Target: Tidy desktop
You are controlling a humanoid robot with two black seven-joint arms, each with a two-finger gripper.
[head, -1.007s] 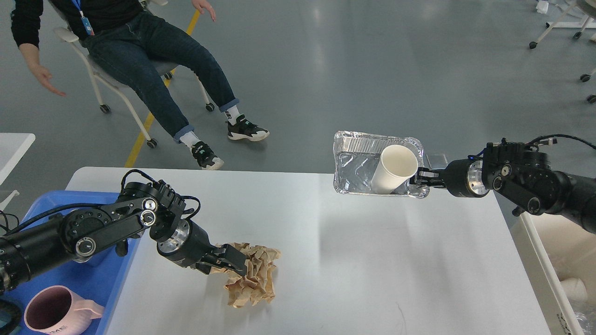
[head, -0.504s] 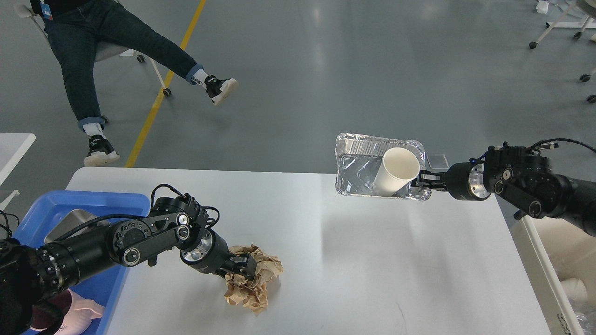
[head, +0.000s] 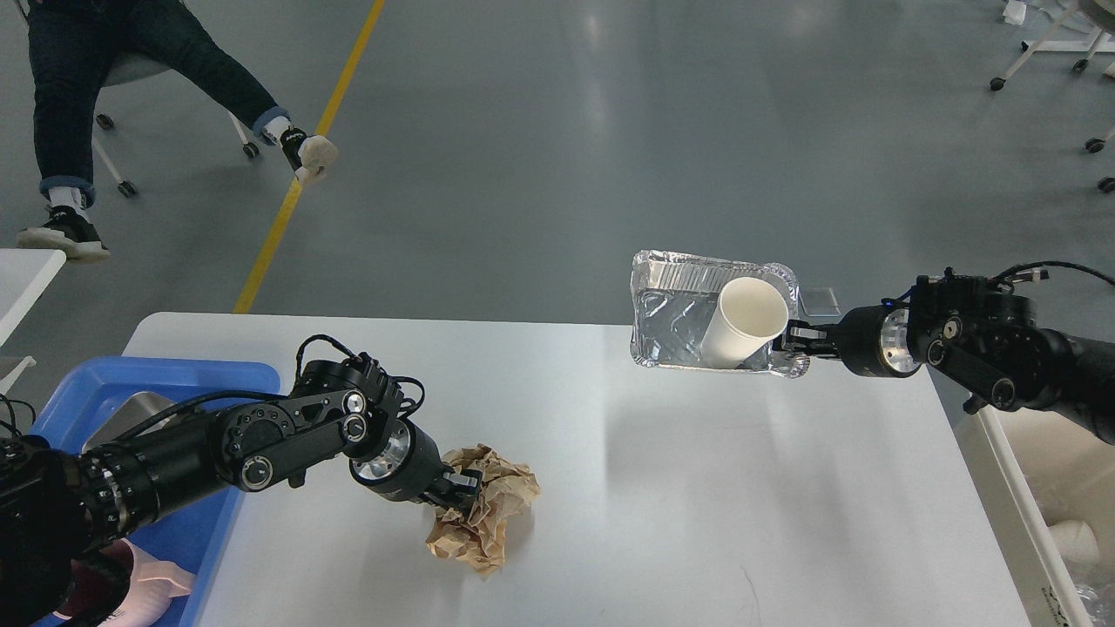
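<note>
Nearest, at the left edge, a blue plastic tray (head: 187,374) sat on the desktop (head: 662,496), with a pink mug (head: 144,592) partly hidden under the left arm. The desktop itself, wide, white and round-cornered, filled the lower middle of the view. On it lay a crumpled wad of brown paper (head: 483,514), and the left gripper (head: 460,493) was buried in its folds, fingers pinching the paper. At the far right a white bin (head: 1045,488) stood beside the table. Further back, the right gripper (head: 791,341) was clamped on the rim of a foil tray (head: 671,313), held in the air over the desktop's far right corner, with a white paper cup (head: 740,322) leaning inside it. Beyond, on the grey floor, a seated person's legs (head: 61,104) showed beside a yellow line (head: 300,174).
</note>
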